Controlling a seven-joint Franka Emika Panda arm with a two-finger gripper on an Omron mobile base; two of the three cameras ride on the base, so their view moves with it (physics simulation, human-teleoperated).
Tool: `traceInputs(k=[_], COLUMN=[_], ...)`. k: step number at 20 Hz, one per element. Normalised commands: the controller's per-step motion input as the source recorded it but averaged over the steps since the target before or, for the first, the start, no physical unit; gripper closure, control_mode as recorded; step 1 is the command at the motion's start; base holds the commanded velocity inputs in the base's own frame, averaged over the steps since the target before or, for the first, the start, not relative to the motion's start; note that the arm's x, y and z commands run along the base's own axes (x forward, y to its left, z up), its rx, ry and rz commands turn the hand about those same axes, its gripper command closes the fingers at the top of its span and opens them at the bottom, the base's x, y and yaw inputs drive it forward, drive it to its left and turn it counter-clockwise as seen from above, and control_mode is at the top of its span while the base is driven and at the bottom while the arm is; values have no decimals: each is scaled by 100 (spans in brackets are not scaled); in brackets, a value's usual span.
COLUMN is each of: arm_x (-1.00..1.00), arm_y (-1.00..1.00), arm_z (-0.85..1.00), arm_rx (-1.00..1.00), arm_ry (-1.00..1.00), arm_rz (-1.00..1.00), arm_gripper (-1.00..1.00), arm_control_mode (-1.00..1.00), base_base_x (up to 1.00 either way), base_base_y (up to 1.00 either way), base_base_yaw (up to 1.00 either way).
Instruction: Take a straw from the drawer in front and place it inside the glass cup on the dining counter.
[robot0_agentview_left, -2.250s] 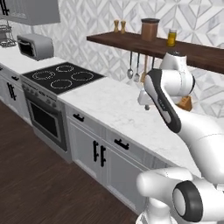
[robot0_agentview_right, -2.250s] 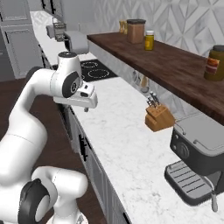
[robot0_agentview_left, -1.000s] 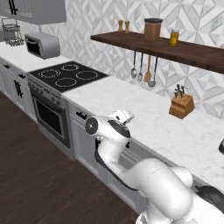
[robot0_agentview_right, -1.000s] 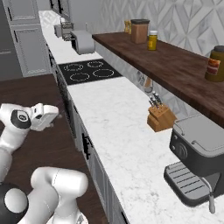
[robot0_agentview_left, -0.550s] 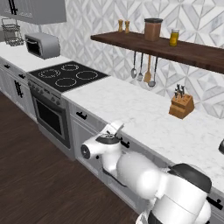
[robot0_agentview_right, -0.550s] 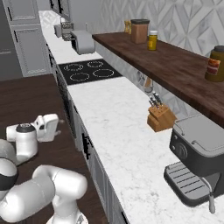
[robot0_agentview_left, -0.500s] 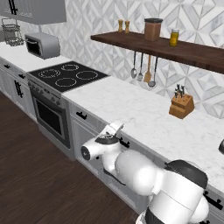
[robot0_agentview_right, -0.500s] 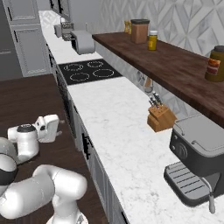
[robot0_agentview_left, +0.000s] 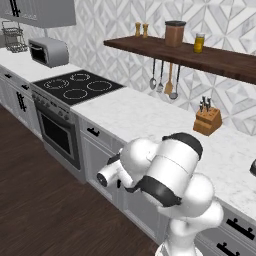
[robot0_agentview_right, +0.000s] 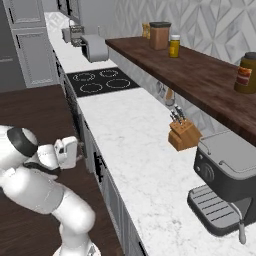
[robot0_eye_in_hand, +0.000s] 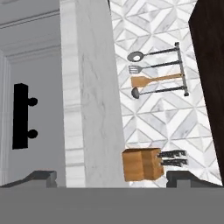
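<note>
Lowered from above the counter (robot0_agentview_left: 150, 117), gripper (robot0_eye_in_hand: 111, 176) faces the drawer (robot0_eye_in_hand: 30, 113), fingers spread wide apart.

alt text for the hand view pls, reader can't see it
Rolled sideways, the view faces a grey drawer front with a black bar handle, beside the white marble counter edge. Beyond it are a wooden knife block and hanging utensils on patterned wall tile.
</note>
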Motion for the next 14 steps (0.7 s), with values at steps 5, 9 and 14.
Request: traceInputs(k=[5,9,14], arm_x=[39,23,0], arm_y=[10,18,24], arm_z=[-80,-74,-66], arm_rx=[-3,-9,-23], arm_ry=[15,5,-6], arm_rz=[-8,-14,-18], arm_gripper=[-100,-100,-100], arm_control_mode=[-100,-100,-100], base_base_x=[0,0,0], base_base_y=[0,0,0], base_base_yaw=[0,0,0])
